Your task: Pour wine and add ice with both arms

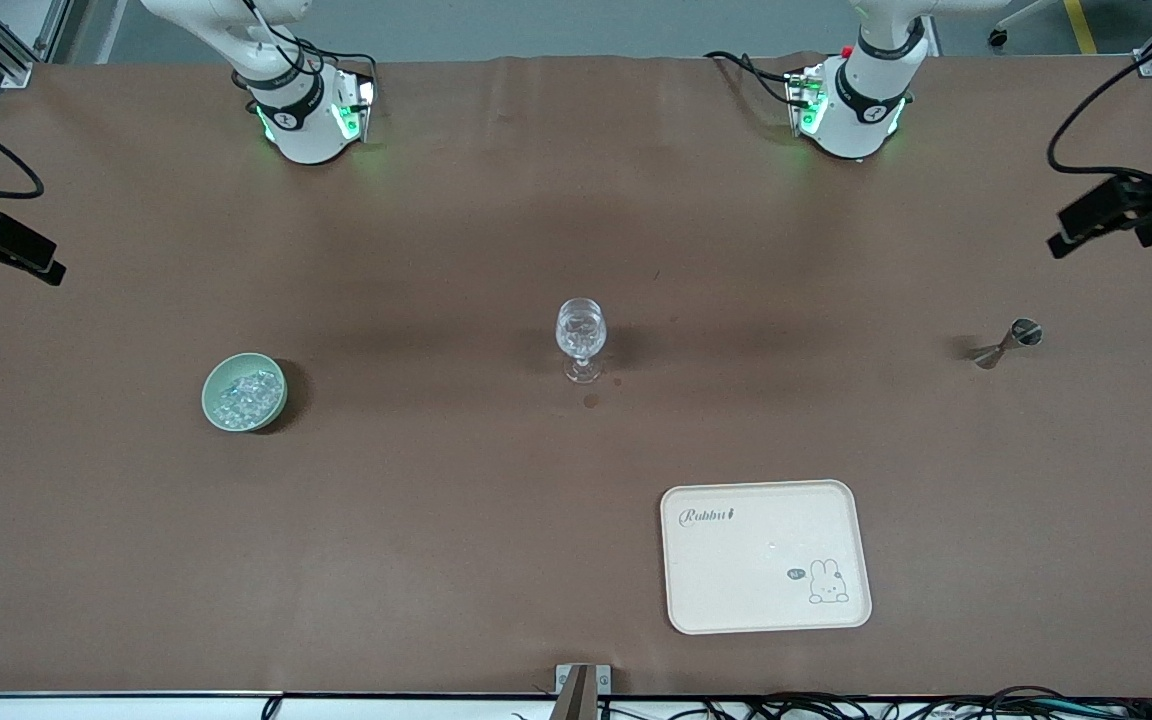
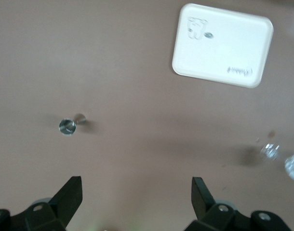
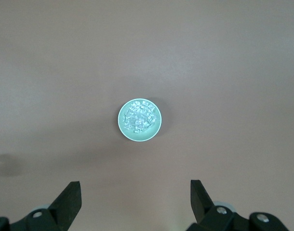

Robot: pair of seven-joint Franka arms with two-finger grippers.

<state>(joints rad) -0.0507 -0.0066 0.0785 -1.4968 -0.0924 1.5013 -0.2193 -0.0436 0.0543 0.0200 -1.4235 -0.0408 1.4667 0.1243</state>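
A clear stemmed glass [image 1: 581,340] stands upright mid-table; it also shows in the left wrist view [image 2: 282,158]. The ice [image 1: 246,392] is a heap of small clear cubes in a pale green bowl [image 1: 212,398] toward the right arm's end. In the right wrist view the ice [image 3: 139,118] fills the bowl [image 3: 140,136]. A small metal jigger [image 1: 1006,342] stands toward the left arm's end and shows in the left wrist view [image 2: 67,126]. My left gripper [image 2: 137,192] is open and empty, high over the table. My right gripper [image 3: 136,192] is open and empty, high over the bowl's area. Both grippers show in the front view.
A cream tray [image 1: 764,556] with a rabbit drawing lies nearer the front camera than the glass; it also shows in the left wrist view [image 2: 222,44]. Small dark spots [image 1: 591,400] mark the brown table beside the glass. Black grippers reach in at both table ends.
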